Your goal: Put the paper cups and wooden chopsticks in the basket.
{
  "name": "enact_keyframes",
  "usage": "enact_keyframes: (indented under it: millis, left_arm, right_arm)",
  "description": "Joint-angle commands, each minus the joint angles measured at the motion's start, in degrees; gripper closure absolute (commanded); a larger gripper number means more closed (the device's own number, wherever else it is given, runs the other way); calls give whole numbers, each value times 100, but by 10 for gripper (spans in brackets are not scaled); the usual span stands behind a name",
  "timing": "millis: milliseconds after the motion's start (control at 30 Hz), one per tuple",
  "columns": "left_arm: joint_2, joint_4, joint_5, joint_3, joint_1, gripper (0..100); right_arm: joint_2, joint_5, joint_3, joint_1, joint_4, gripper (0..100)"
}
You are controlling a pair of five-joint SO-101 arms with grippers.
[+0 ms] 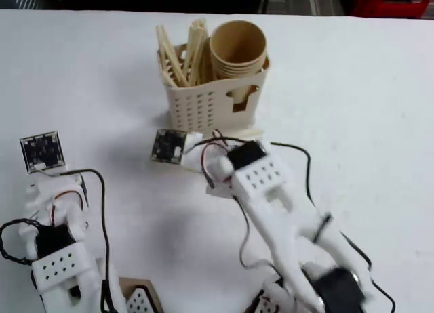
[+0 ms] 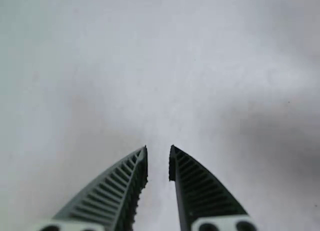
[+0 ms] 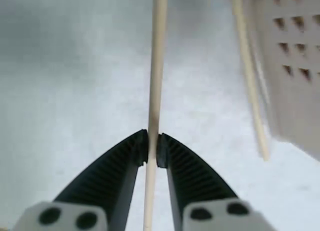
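Note:
At the back of the table stands a cream slotted basket point(image 1: 210, 106). It holds a stack of paper cups point(image 1: 237, 49) and several wooden chopsticks point(image 1: 180, 52). My right gripper point(image 3: 152, 150) is just in front of the basket, shut on one wooden chopstick point(image 3: 157, 66) that runs straight out between the fingers. A second chopstick point(image 3: 248, 81) lies on the table along the basket wall point(image 3: 295, 66); its pale end point(image 1: 247, 133) pokes out at the basket's foot. My left gripper point(image 2: 158, 148) hangs over bare white table at the near left, open by a narrow gap and holding nothing.
The left arm point(image 1: 57, 211) sits at the near left corner with black cables looping beside it. The right arm point(image 1: 291, 225) stretches from the near right toward the basket. A brown block point(image 1: 139, 293) is at the front edge between the arm bases.

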Motion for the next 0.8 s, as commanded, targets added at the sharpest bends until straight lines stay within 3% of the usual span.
enact_keyframes:
  millis: [0,167,400,767]
  left_arm:
    - [-101,-149,35,-281,4,906]
    - [-101,-149,35,-281,4,906]
    - [-101,-149,35,-281,4,906]
    - [-101,-149,35,-281,4,906]
  right_arm:
    - [-1226,-501,-114,-251,31,981]
    - [-2281,-1635,-475,-532,-338,981]
    - [-2448,-2971,-976,-251,-2325,981]
    - [-1121,-3868,-976,400,-5807,981]
